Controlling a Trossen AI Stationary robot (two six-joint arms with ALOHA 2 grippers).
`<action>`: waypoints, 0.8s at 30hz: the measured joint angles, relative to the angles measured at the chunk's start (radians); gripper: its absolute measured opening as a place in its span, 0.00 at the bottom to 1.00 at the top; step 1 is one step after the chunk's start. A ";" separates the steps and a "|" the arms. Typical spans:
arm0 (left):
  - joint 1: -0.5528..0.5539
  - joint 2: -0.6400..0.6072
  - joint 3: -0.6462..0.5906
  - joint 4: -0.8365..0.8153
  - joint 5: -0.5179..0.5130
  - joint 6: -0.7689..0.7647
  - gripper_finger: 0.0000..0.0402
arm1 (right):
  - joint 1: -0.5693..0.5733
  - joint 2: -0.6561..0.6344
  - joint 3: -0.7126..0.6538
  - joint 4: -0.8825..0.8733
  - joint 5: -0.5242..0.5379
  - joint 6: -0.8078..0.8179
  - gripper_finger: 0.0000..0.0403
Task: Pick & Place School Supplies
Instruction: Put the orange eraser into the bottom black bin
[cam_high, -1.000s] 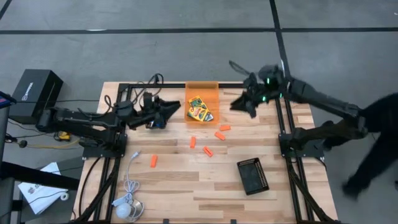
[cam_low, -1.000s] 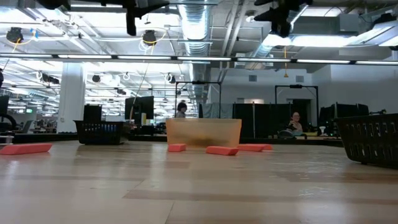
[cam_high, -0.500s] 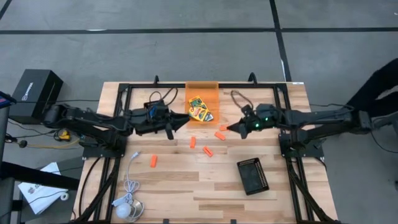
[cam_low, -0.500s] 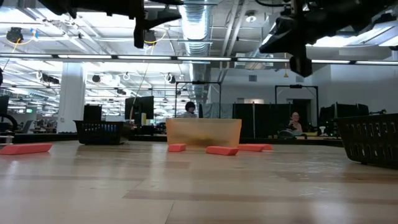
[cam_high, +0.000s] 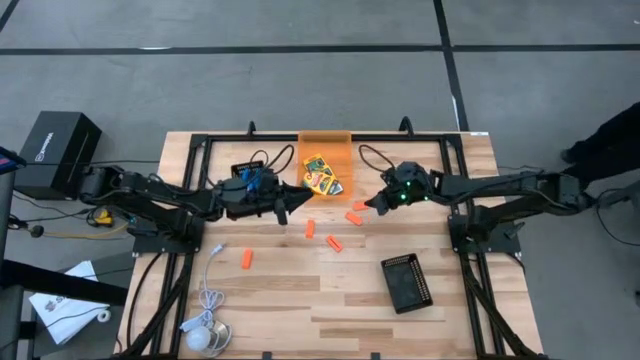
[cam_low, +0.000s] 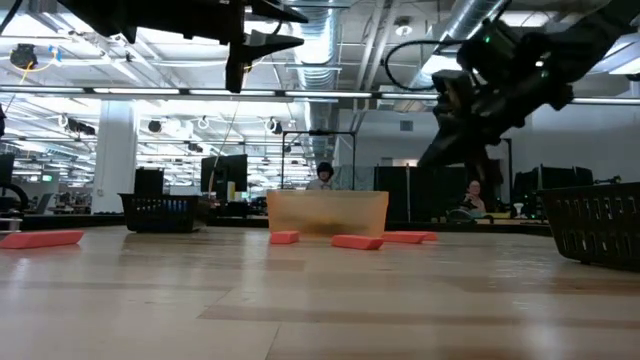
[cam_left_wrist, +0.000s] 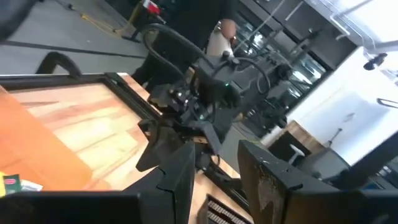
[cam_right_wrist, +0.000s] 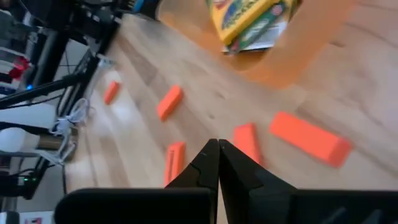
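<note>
Orange pieces (cam_high: 334, 243) lay mid-frame below bin (cam_high: 325, 147) w/ crayon boxes (cam_high: 319, 175); looked light, rigid, best pinched across short sides; right gripper (cam_high: 372, 204) hovered closed, empty; left gripper (cam_high: 292, 197) part-open, empty.

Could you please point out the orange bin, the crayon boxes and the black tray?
orange bin (cam_high: 325, 143): high view, bare far floor.
crayon boxes (cam_high: 319, 175): high view, printed top.
black tray (cam_high: 407, 283): high view, its middle.
</note>
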 joint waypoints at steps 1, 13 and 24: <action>0.000 -0.003 0.000 0.000 -0.014 0.000 0.29 | -0.018 0.010 -0.003 -0.001 -0.013 -0.016 0.00; 0.000 -0.002 0.000 0.002 -0.091 -0.002 0.29 | -0.092 0.207 -0.004 0.020 -0.111 -0.107 0.00; 0.000 -0.002 0.000 0.002 -0.112 -0.001 0.29 | -0.109 0.257 -0.004 0.099 -0.112 -0.105 0.00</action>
